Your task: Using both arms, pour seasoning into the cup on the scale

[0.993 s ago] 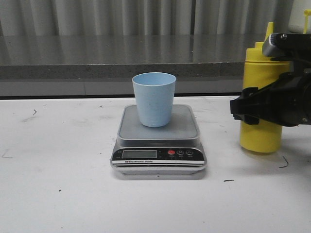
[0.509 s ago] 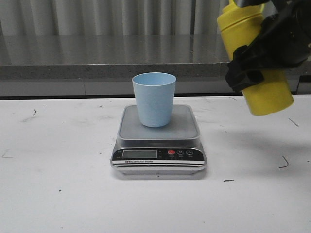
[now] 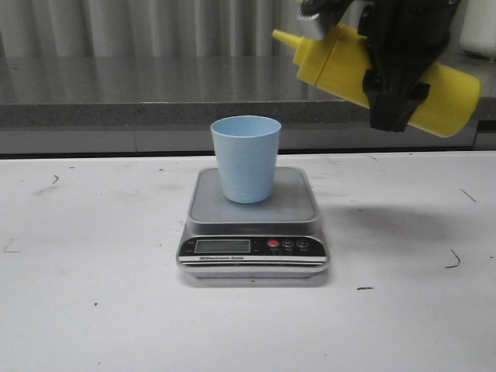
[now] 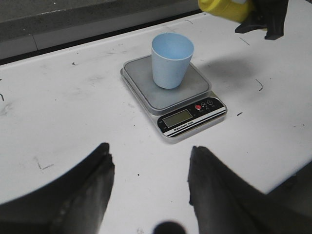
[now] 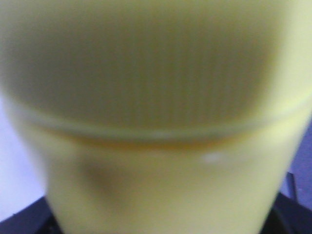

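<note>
Seasoning bottle (image 3: 341,58) is up in the air, tipped nearly flat, nozzle pointing toward the cup (image 3: 246,158) but off to its right and above the rim. Right gripper (image 3: 395,74) has its jaws clamped around the bottle's middle; the right wrist view is all blurred yellow (image 5: 156,117). Cup stands upright on the scale (image 3: 253,225) platform, mid-counter (image 3: 93,310). Left gripper (image 4: 148,183) hangs high near the counter's front, jaws wide apart, holding nothing, well short of the scale.

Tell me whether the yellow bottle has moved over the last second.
Yes. The yellow bottle rose off the table and tipped, nozzle now pointing toward the cup.
</note>
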`<state>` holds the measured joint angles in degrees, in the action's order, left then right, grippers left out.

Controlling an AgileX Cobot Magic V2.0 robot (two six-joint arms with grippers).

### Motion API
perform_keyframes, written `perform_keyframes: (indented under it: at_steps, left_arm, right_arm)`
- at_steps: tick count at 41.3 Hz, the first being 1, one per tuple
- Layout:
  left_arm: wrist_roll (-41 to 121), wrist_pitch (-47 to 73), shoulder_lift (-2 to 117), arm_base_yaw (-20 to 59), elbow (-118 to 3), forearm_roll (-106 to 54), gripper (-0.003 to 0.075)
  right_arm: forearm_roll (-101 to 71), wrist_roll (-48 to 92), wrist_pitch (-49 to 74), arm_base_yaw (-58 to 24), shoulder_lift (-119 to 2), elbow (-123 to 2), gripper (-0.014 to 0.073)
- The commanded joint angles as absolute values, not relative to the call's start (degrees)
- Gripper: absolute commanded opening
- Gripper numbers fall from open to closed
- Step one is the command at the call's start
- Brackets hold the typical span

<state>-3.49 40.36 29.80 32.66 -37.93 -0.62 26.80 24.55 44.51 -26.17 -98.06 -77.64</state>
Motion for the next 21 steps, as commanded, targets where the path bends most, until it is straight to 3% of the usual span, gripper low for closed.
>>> perform_keyframes:
  at_steps: [1, 21]
  left_arm:
    - [-3.5, 36.1, 30.0, 33.0, -39.5, -1.1, 0.0355]
    - [-3.5, 36.1, 30.0, 33.0, -39.5, -1.1, 0.0355]
  right_arm:
    - [40.3, 25.2, 45.9, -28.0, -97.2, -81.0, 0.0361]
    - [72.5, 25.2, 41.1, -32.2, -99.0, -81.0, 0.0361]
